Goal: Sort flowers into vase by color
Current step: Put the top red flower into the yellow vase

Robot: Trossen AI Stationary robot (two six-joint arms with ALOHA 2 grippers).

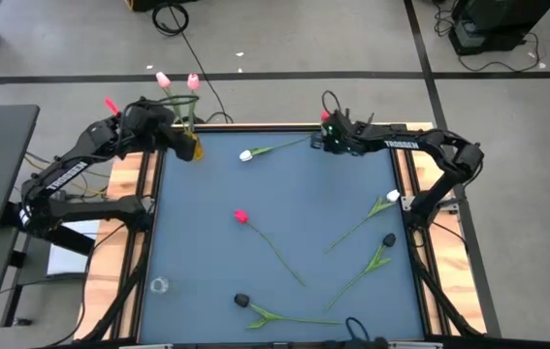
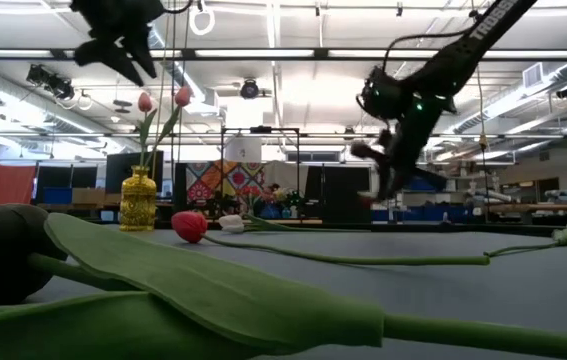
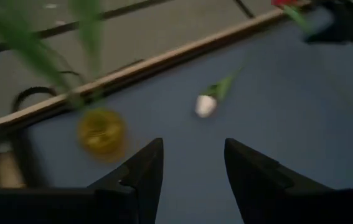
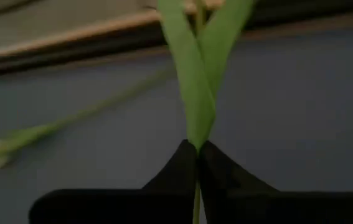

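Observation:
My left gripper (image 3: 192, 165) is open and hovers above the table's far left corner, beside a yellow vase (image 1: 190, 147) that holds two pink tulips (image 1: 177, 81). My right gripper (image 1: 333, 138) is high over the far edge, shut on a green-stemmed tulip (image 4: 195, 68) whose red head (image 1: 325, 116) shows by the fingers. Lying flat on the blue mat are a white tulip (image 1: 246, 155), a red tulip (image 1: 241, 216), a second white tulip (image 1: 392, 197) and two black tulips (image 1: 389, 239) (image 1: 242, 301). My right gripper pinches the tulip's thin stem (image 4: 196, 186) between its two shut fingers, just below where two long leaves (image 4: 192, 87) fork. The leaves stick out past the fingertips. In the low view the gripper (image 2: 383, 150) is well above the mat, so the flower is lifted clear.
A small clear glass (image 1: 160, 285) stands near the mat's near left corner. Wooden rails (image 1: 129, 194) border the mat on the left and right. A black cable (image 1: 357, 325) loops at the near edge. The mat's middle (image 1: 304, 194) lies bare between the scattered stems.

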